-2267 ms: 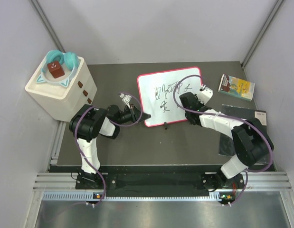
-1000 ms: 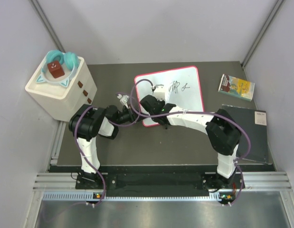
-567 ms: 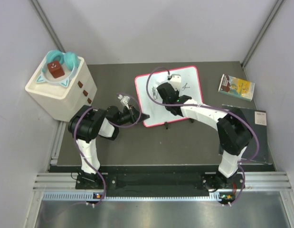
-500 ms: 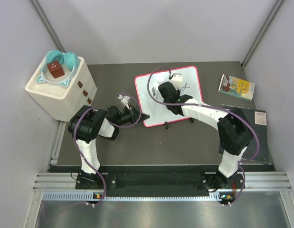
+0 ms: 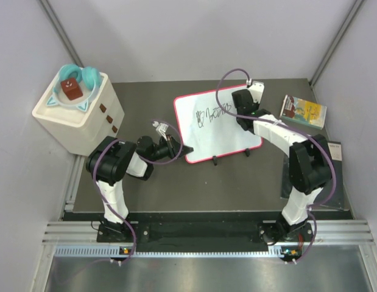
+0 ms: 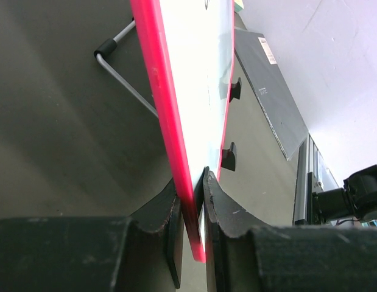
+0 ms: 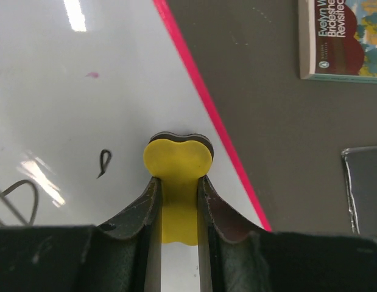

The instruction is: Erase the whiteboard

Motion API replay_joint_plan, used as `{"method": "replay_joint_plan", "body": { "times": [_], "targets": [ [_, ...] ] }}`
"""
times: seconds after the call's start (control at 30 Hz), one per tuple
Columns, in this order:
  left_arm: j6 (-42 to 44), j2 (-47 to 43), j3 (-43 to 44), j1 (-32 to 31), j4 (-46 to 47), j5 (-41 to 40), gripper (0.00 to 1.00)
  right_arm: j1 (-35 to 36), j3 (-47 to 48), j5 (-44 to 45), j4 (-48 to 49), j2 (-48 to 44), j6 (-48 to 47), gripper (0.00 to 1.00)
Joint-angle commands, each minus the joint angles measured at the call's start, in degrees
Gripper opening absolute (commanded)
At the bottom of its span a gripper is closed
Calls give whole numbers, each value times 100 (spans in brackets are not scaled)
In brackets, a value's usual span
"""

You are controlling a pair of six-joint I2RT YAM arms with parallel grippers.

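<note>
On the dark grey table (image 5: 145, 182), the right hand (image 7: 176, 182), gripping a yellow eraser (image 7: 178, 159), has swept to the far right of the red-framed whiteboard (image 5: 218, 137). Central black scribbles (image 5: 214, 113) remain, and the left hand (image 6: 191, 182) clamps its corner.

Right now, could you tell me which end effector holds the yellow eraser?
The right end effector, gripping the yellow eraser over the whiteboard; the left end effector instead clamps the whiteboard's pink edge.

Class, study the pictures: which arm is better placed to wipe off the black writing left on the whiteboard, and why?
Right. The right gripper is shut on the yellow eraser, on the whiteboard near the remaining scribble. The left gripper is clamped on the board's frame, steadying it.
</note>
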Motion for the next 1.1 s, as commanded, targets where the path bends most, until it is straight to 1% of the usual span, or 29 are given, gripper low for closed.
{"method": "replay_joint_plan", "body": {
  "times": [0.0, 0.23, 0.43, 0.6, 0.7, 0.87, 1.07],
  "targets": [
    [697, -129, -167, -9, -41, 121, 0, -293, 45, -217, -161, 288, -404, 0],
    [723, -94, -141, -26, -111, 112, 0, -206, -34, -875, 367, 183, -870, 0],
    [820, -138, -105, -88, -252, 68, 0, 462, 80, -753, 754, 165, -1493, 0],
    [881, -182, -114, -123, -322, 24, 0, 725, 475, -1130, 596, 358, -1547, 0],
    [899, -173, -97, -132, -340, 15, 0, 884, 502, -1306, 631, 420, -1539, 0],
    [908, -173, -88, -149, -366, 24, 0, 1551, 634, -1386, 675, 674, -1679, 0],
    [925, -199, -114, -158, -366, -11, 0, 2219, 1108, -1456, 465, 1140, -1732, 0]
  ]
}}
